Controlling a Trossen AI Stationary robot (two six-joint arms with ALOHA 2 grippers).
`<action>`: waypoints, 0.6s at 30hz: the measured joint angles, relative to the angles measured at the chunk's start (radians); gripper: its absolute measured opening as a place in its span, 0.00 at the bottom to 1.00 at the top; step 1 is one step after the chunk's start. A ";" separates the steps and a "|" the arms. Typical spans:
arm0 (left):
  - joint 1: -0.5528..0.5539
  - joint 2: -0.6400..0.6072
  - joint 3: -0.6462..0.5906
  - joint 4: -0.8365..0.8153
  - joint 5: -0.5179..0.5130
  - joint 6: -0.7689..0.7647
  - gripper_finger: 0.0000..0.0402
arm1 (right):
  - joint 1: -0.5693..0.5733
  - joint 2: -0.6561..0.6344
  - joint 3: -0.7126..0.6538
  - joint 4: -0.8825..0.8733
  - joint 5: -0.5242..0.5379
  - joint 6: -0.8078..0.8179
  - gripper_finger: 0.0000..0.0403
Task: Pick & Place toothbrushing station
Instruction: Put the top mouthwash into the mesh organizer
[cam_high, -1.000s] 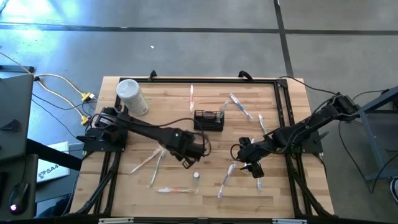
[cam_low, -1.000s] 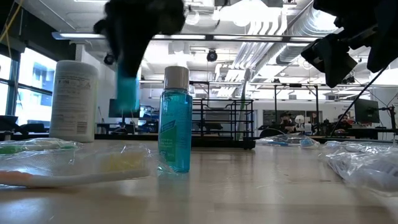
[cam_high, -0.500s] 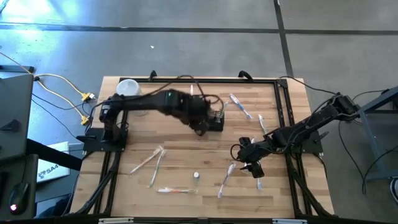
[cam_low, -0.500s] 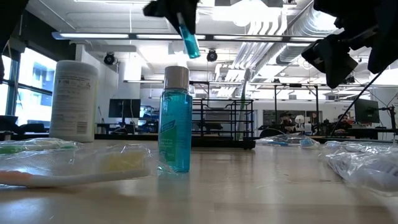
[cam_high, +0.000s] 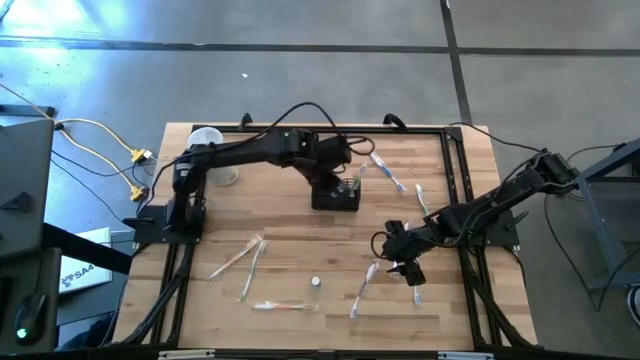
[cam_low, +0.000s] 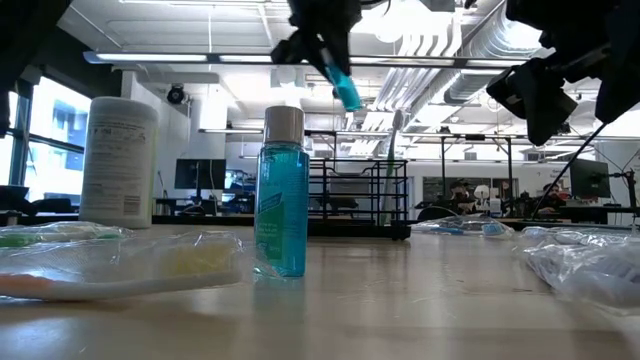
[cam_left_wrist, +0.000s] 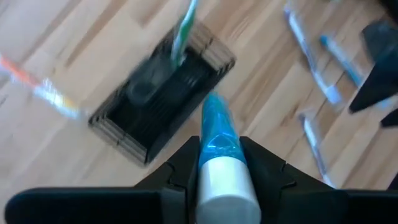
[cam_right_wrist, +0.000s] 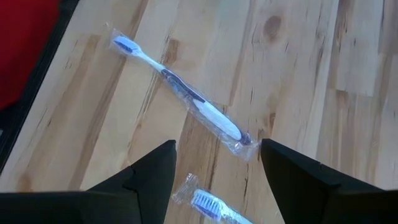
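Hovering over the black wire caddy (cam_high: 336, 194) near the middle of the tabletop's (cam_high: 280, 255) far half, the left gripper (cam_left_wrist: 217, 155) with jaws pinching a blue-and-white tube (cam_left_wrist: 219, 149), blue end pointing down toward the caddy's open top. In the low view, the same tube (cam_low: 340, 82) tilted in the air, above and apart from the caddy (cam_low: 360, 198). Standing upright in one end of the caddy, a green-handled toothbrush (cam_left_wrist: 182, 31). Reaching in from the left edge past a white cylindrical container (cam_high: 208, 150) at the far left corner, the left arm.

Waiting above the right half of the tabletop, toward the near edge, the right gripper (cam_right_wrist: 217, 162), jaws spread with nothing between them. Lying flat below it, a wrapped toothbrush (cam_right_wrist: 180, 96) with a white and blue handle, and the head of a second wrapped one (cam_right_wrist: 208, 205) just beside it.

Scattered elsewhere: more wrapped toothbrushes near the far edge (cam_high: 308, 155), right of the caddy (cam_high: 385, 170), and across the near left part (cam_high: 250, 265). Standing alone near the near edge, a small teal bottle (cam_low: 281, 192) with a grey cap, well apart from the caddy.
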 joint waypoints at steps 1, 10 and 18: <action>0.004 0.005 0.025 -0.031 0.001 0.011 0.22 | 0.000 0.000 0.000 0.000 0.000 0.000 0.57; -0.001 0.097 0.196 -0.115 0.005 0.024 0.22 | 0.000 0.000 0.001 -0.023 0.000 0.000 0.57; 0.006 0.161 0.196 -0.158 -0.006 0.030 0.22 | 0.001 0.000 0.001 -0.038 -0.002 0.000 0.57</action>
